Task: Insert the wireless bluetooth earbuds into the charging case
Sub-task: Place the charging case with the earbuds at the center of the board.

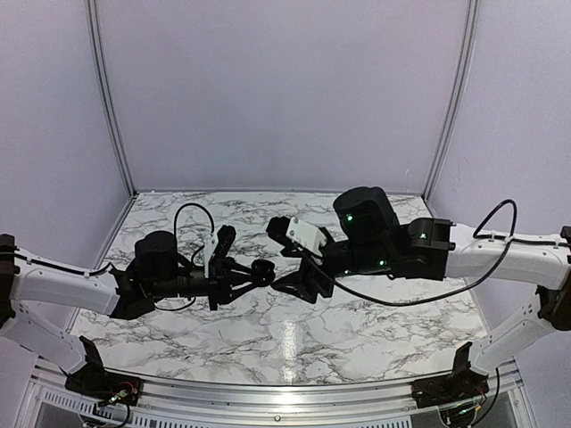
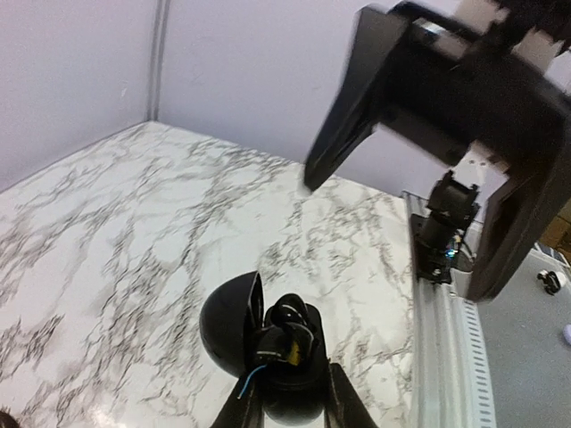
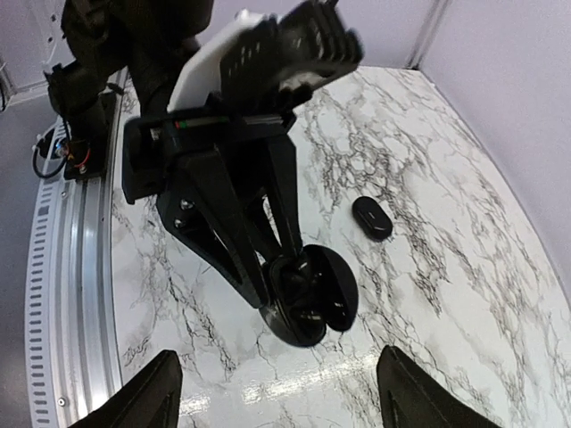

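"Earbuds, the tiny glossy black earbuds (image 2: 290, 335): where were they?" asked the first.

"At least one looked seated in the round black plastic charging case (image 3: 310, 301). The case hung open well above the white marble-patterned desk (image 1: 375, 332), with the left gripper (image 1: 254, 275) clenched on it. I could not tell how many wells were filled."

"Anything loose?"

"A small black oval piece (image 3: 372, 218), likely a stray bud, lay flat on the desk just beyond the case, on the side away from the arm bases. In the right wrist view its long axis ran diagonally."

"Which arm was nearer?"

"The right gripper (image 3: 278, 361) hovered over the case with its jaws spread wide and nothing between them. The oval lay ahead of it, off to the far side. With the left one occupied, I judged the right would fetch it, turning its jaws across the oval's short width."
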### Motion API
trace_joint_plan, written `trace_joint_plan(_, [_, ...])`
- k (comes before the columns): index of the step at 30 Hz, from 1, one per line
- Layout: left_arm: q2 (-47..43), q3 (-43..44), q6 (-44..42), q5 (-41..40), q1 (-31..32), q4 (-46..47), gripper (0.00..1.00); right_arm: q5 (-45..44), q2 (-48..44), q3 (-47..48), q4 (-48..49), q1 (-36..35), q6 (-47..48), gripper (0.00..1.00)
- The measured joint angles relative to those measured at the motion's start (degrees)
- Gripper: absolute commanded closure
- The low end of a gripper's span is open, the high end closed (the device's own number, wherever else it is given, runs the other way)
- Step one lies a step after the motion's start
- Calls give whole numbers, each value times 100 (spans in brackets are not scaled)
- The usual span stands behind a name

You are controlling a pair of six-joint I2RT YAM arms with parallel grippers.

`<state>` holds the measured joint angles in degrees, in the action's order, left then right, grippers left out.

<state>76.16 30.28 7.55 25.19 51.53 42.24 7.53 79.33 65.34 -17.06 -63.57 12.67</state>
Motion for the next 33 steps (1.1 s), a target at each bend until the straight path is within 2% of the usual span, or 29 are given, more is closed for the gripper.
trace_joint_plan(8, [599, 479, 323, -1412, -811, -977, 100, -219, -697, -254, 358, 564, -369, 15])
trace_joint_plan(14, [1084, 1471, 354, -3412, -1408, -2354, 100, -251, -822, -487, 461, 590, -490, 15])
trace_joint_plan(20, [1888, 2437, 234, -5099, -1508, -3709, 100, -249, -822, -597, 470, 590, -535, 14])
trace_joint_plan(27, [2426, 2702, 114, -5886, -1576, -4612, 100, -251, -874, -798, 505, 592, -542, 13])
trace_joint_plan(33, [2796, 2811, 35, -6175, -1587, -5005, 100, -247, -957, -883, 551, 595, -562, 12])
